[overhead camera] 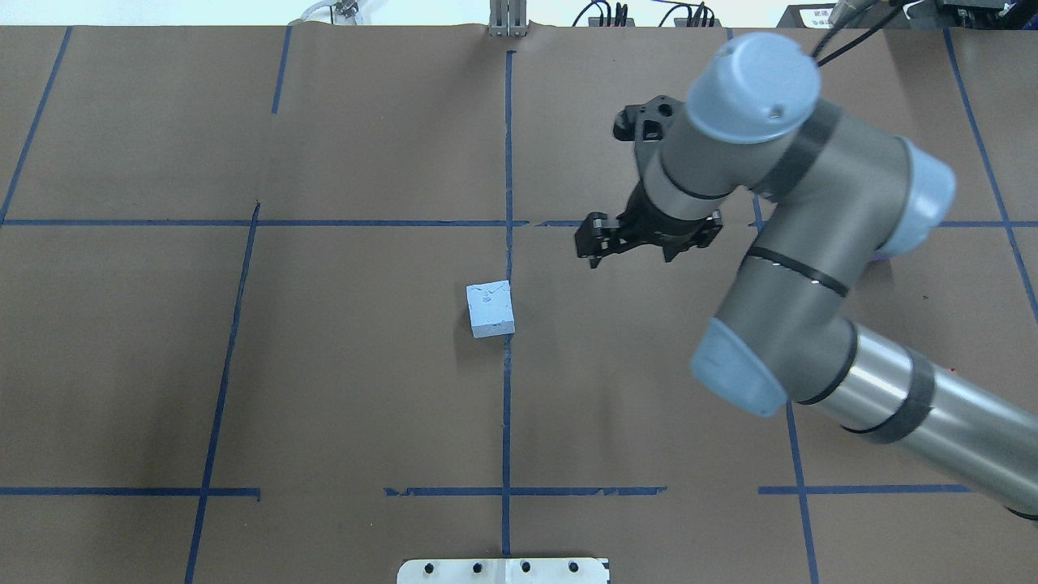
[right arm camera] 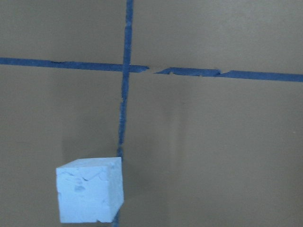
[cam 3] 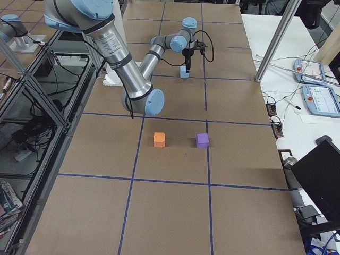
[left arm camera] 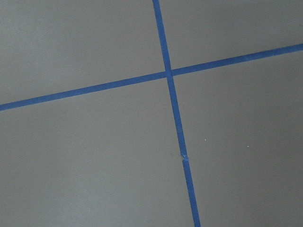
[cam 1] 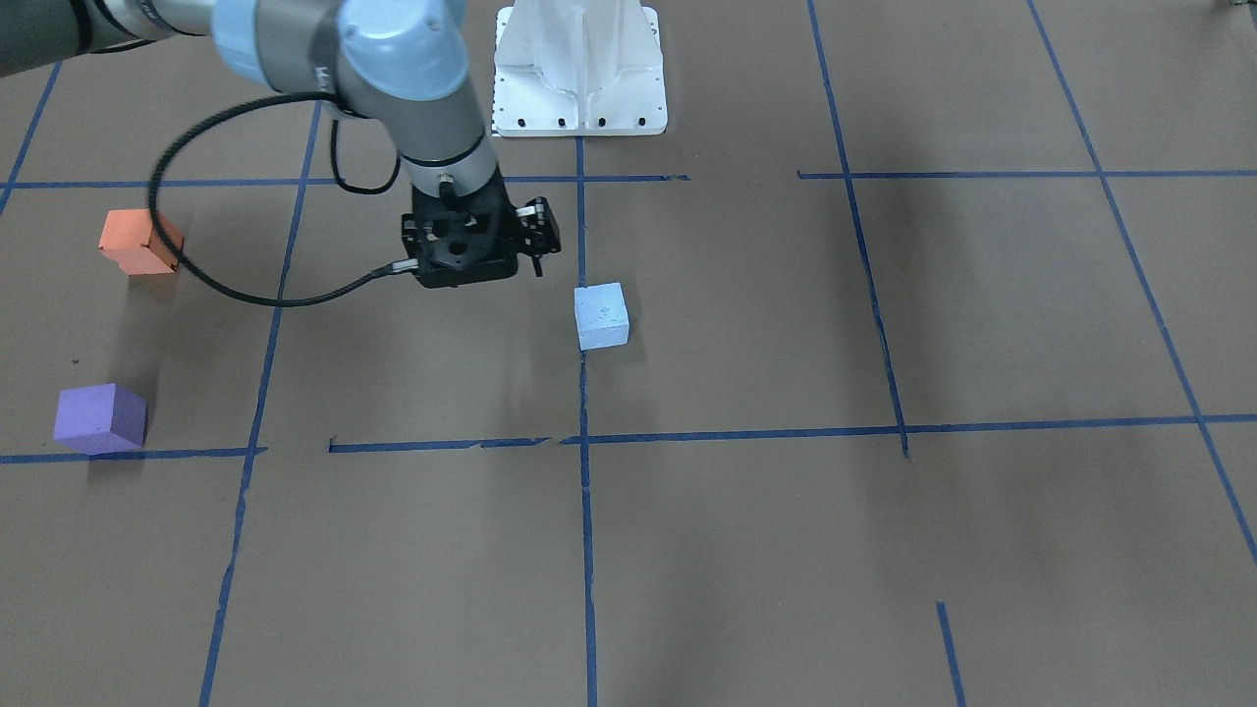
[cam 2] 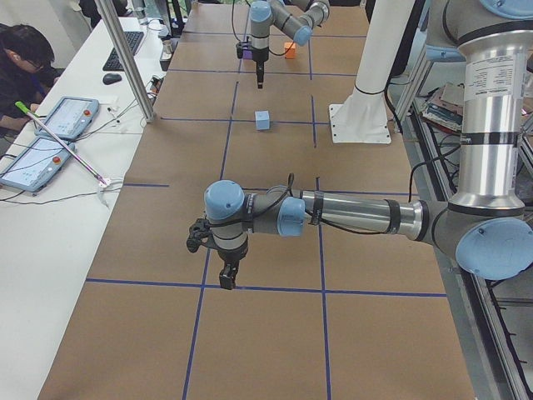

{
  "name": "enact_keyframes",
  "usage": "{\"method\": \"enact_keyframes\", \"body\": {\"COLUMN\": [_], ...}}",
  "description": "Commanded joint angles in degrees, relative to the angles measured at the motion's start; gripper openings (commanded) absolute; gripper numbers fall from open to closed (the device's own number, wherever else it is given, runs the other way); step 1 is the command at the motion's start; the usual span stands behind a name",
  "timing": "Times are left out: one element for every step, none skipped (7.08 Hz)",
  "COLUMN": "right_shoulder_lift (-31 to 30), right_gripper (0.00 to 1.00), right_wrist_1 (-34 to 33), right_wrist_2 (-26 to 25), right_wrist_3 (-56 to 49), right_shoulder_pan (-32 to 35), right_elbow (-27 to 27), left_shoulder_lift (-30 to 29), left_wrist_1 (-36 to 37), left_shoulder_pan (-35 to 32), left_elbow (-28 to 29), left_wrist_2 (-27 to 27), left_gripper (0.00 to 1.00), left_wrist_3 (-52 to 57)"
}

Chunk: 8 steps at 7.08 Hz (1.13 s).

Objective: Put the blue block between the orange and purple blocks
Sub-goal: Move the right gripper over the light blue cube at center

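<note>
Pale blue block (cam 1: 601,315), scuffed, chipped top.

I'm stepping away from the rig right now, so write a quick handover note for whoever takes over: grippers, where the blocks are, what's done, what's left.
Left gripper: hangs over the table far from the blocks; jaws too small to judge.
Right gripper: hovers beside the blue block, on its orange-block side, gripping none of the blocks; jaws wide open.
Blue block: loose on the table, on the centre tape line.
Orange block and purple block: on the robot's right side, a gap between them.
Done: nothing placed.
Left: grasp the blue block, carry it into that gap, release.
</note>
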Motion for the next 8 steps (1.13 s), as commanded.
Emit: {"method": "enact_keyframes", "body": {"right_shoulder_lift": [6.44,7.50,9.25,11.36,11.03,10.16,9.19,8.40], "right_gripper": [1.00,1.00,1.00,1.00,1.00,1.00,1.00,1.00], "right_wrist_1": [0.76,3.11,5.23,5.77,5.77,5.77,5.77,5.77], "right_wrist_2": [-2.63,-2.72,-4.20,-5.52,-5.53,-5.70,-5.53,-5.70], "right_wrist_3": [1.80,1.80,1.80,1.72,1.11,0.75,0.05,-0.30], "right_shoulder_pan": [-3.11,-3.72,-4.17,-4.87,-5.31,-6.01,-6.10,-6.80], "right_elbow": [-8.17,-10.98,-14.48,-18.17,-18.47,-18.82,-18.74,-18.83], "left_shoulder_lift": [0.00,0.00,0.00,0.00,0.00,0.00,0.00,0.00], "left_wrist_1": [-0.05,-0.05,-0.05,-0.05,0.04,-0.05,-0.05,-0.05], "left_shoulder_pan": [-0.01,-0.01,-0.01,-0.01,-0.01,-0.01,-0.01,-0.01], "left_elbow": [-0.60,-0.78,-0.78,-1.21,-1.30,-1.31,-1.57,-1.48], "left_wrist_2": [0.09,0.00,0.09,0.09,0.09,0.09,0.09,0.09], "left_gripper": [1.00,1.00,1.00,1.00,1.00,1.00,1.00,1.00], "left_wrist_3": [-0.11,-0.11,-0.11,-0.20,-0.20,-1.24,-2.04,-2.05]}}
